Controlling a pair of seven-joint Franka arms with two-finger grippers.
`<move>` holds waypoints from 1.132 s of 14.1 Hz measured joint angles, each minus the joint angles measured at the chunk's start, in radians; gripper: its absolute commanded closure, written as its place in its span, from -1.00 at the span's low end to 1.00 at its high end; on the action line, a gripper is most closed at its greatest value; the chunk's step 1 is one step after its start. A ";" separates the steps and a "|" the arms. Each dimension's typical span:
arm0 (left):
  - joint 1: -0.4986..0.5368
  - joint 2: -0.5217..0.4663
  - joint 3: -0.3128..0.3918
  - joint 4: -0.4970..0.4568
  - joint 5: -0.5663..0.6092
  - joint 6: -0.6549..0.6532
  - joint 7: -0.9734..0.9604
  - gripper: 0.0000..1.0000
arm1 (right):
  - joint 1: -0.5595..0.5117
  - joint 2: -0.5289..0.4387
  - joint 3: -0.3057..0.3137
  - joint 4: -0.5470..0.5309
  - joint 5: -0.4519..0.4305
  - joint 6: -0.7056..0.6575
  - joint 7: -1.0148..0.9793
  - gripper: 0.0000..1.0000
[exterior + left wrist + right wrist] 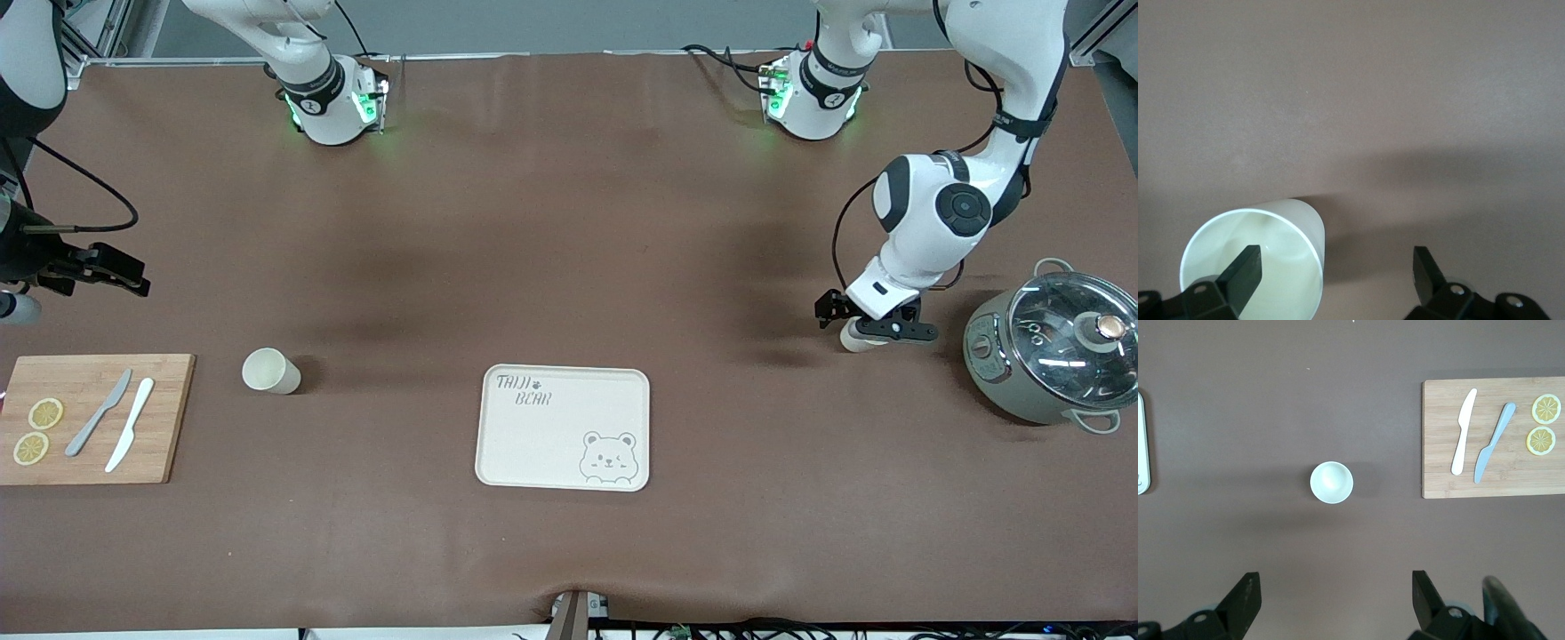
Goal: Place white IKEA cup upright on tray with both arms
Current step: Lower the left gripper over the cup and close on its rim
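A white cup (853,339) stands on the brown table next to the pot, at the left arm's end. In the left wrist view this cup (1281,227) shows its open mouth. My left gripper (876,324) is low over it and open (1336,270), with one finger (1245,267) inside the mouth and the other outside, so the cup's wall lies between them. A second white cup (271,371) stands upright beside the cutting board and also shows in the right wrist view (1331,482). The cream tray (533,444) lies mid-table. My right gripper (120,271) is open (1336,593) and empty, high over the table at the right arm's end.
A grey pot with a glass lid (1053,347) stands close to the left gripper. A wooden cutting board (164,418) holds two knives and two lemon slices at the right arm's end; it also shows in the right wrist view (1438,473).
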 measured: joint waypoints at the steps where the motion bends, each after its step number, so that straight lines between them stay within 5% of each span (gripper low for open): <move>1: 0.000 0.000 0.000 -0.002 0.000 0.000 0.000 -1.00 | 0.000 0.000 0.000 0.000 0.000 0.000 0.000 -1.00; 7: 0.000 0.004 0.000 -0.007 0.000 0.000 0.000 -1.00 | -0.001 0.000 0.000 0.000 0.000 0.006 -0.001 -1.00; 8: 0.000 0.007 0.000 -0.007 0.000 0.000 0.000 -0.86 | -0.001 0.000 0.000 0.000 0.000 0.007 0.000 -1.00; 9: 0.000 0.011 0.000 -0.007 0.000 0.000 0.000 -0.51 | -0.001 0.000 0.000 0.000 0.000 0.007 0.000 -1.00; 12: 0.000 0.021 0.000 -0.007 0.000 0.000 0.000 0.83 | 0.000 -0.001 -0.001 0.001 0.000 0.005 0.002 -1.00; 13: 0.000 0.021 0.000 -0.007 0.000 0.000 0.000 1.00 | -0.001 -0.001 -0.001 0.002 0.000 0.003 0.004 -1.00; 16: 0.000 0.021 0.000 -0.004 0.000 0.000 0.004 1.00 | -0.006 -0.001 -0.005 0.001 0.000 0.008 0.007 -1.00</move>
